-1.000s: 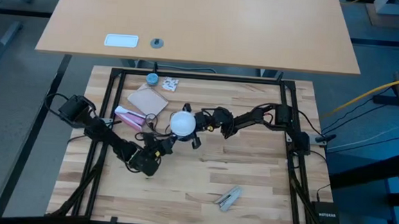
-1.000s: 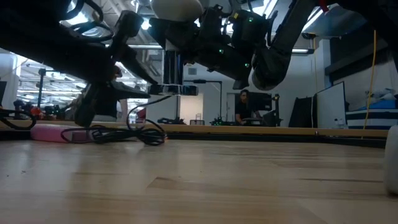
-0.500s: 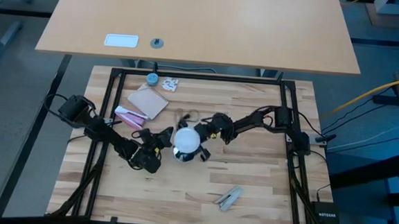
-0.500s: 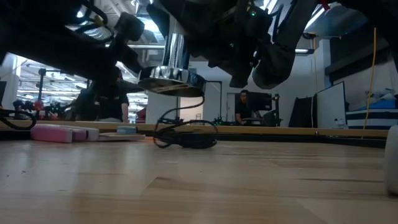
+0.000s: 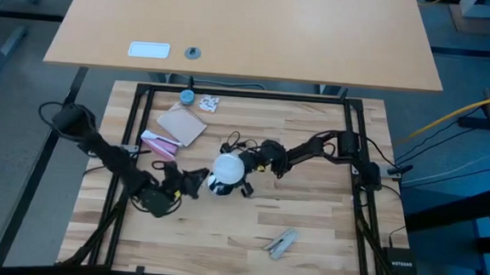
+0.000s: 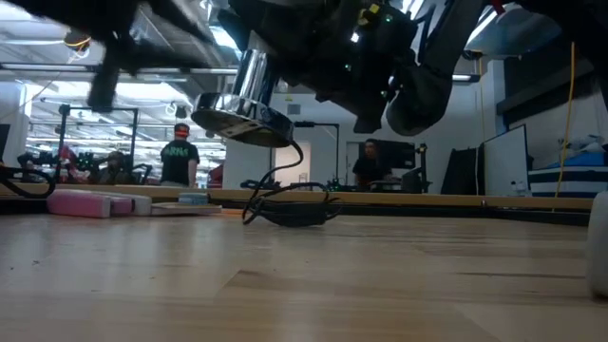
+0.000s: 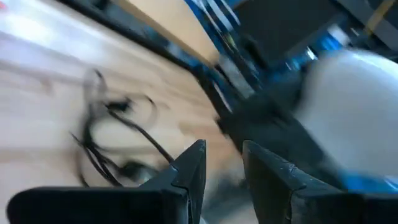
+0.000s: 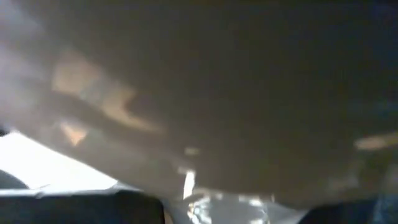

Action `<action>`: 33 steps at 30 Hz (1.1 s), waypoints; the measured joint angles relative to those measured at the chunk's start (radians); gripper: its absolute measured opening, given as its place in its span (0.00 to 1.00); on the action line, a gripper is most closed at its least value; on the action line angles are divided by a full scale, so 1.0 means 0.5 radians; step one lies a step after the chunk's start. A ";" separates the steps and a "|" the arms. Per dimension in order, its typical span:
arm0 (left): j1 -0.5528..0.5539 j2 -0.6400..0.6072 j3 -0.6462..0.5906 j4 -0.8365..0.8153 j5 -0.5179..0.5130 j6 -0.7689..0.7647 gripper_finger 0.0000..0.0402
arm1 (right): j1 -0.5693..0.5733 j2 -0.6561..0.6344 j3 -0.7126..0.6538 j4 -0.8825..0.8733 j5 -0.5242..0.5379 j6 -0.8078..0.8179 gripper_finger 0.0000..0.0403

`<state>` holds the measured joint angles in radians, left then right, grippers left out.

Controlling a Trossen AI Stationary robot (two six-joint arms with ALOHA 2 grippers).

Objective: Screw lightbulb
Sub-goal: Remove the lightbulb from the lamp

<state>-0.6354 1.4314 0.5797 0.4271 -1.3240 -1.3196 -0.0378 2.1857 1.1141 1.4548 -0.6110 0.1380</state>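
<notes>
The frosted-white lightbulb (image 5: pixel 227 165) hangs above the middle of the table with my right gripper (image 5: pixel 241 170) shut on it; its dark, shiny metal fills most of the right wrist view (image 8: pixel 217 93). Below it, a shiny silver disc (image 6: pixel 239 125) on a metal stem hangs tilted and clear of the table. The disc's black cord (image 6: pixel 285 211) trails down and lies coiled on the wood. My left gripper (image 5: pixel 198 182) stands just left of the bulb, off the table. Its fingers (image 7: pixel 224 149) are a narrow gap apart with nothing between them, and the bulb (image 7: pixel 354 106) lies ahead of them. My right gripper pinches the bulb's neck between its two fingers, one on each side. The fingers come about level from the table's right. The bulb is lifted clear, and the stem and silver disc hang tilted below it. The pads themselves are hidden by the globe.
A pink bar (image 5: pixel 159 142), a brown pad (image 5: pixel 183 123), a blue cap (image 5: pixel 186 96) and a small white piece (image 5: pixel 209 104) lie at the far left. A silver object (image 5: pixel 281 242) lies near the front edge. People (image 6: pixel 180 157) stand in the room beyond.
My left gripper has drawn back toward the table's left edge and risen, rolling as it went. The bulb in my right gripper has shifted a little toward the near edge. The silver disc has tipped. The cord has been dragged toward the table's right.
</notes>
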 joint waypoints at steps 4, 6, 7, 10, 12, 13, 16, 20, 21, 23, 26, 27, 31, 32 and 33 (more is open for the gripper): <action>-0.137 -0.129 0.000 0.004 0.238 -0.035 0.24 | -0.018 0.000 -0.001 0.001 0.170 -0.042 0.41; -0.182 -0.136 0.000 0.007 0.335 -0.170 0.24 | -0.031 0.000 -0.001 0.002 0.243 -0.066 0.41; -0.202 -0.135 0.000 -0.002 0.376 -0.237 0.24 | -0.030 0.000 -0.001 0.002 0.272 -0.076 0.41; -0.238 -0.098 0.000 -0.014 0.529 -0.419 0.24 | -0.031 0.000 -0.001 0.002 0.341 -0.082 0.41; -0.253 -0.068 0.000 -0.039 0.585 -0.533 0.24 | -0.031 0.000 -0.001 0.002 0.368 -0.083 0.41; -0.254 -0.050 0.000 -0.054 0.593 -0.602 0.24 | -0.031 0.000 -0.001 0.002 0.382 -0.084 0.41; -0.241 0.016 0.000 -0.109 0.593 -0.753 0.24 | -0.029 0.000 -0.001 0.002 0.387 -0.084 0.41; -0.173 0.117 0.000 -0.192 0.588 -0.918 0.24 | -0.028 0.000 -0.001 0.002 0.388 -0.084 0.41; -0.149 0.144 0.000 -0.204 0.588 -0.949 0.24 | -0.028 0.000 -0.001 0.003 0.388 -0.083 0.41; -0.103 0.197 0.000 -0.208 0.586 -0.969 0.24 | -0.028 0.000 -0.001 0.003 0.387 -0.082 0.41; -0.038 0.253 0.000 -0.203 0.579 -0.941 0.24 | -0.028 0.000 -0.001 0.003 0.386 -0.081 0.41; -0.024 0.265 0.000 -0.200 0.573 -0.917 0.24 | -0.028 0.000 -0.001 0.003 0.386 -0.080 0.41; 0.011 0.273 0.000 -0.199 0.515 -0.837 0.24 | -0.028 0.000 -0.001 0.004 0.373 -0.080 0.41; 0.012 0.273 0.000 -0.204 0.486 -0.819 0.24 | -0.029 0.000 -0.001 0.004 0.359 -0.080 0.41; 0.012 0.273 0.000 -0.205 0.457 -0.810 0.24 | -0.030 0.000 -0.001 0.004 0.348 -0.080 0.41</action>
<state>-0.6292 1.5681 0.5797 0.3245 -1.0954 -1.7248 -0.0528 2.1857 1.1137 1.4567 -0.4368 0.0982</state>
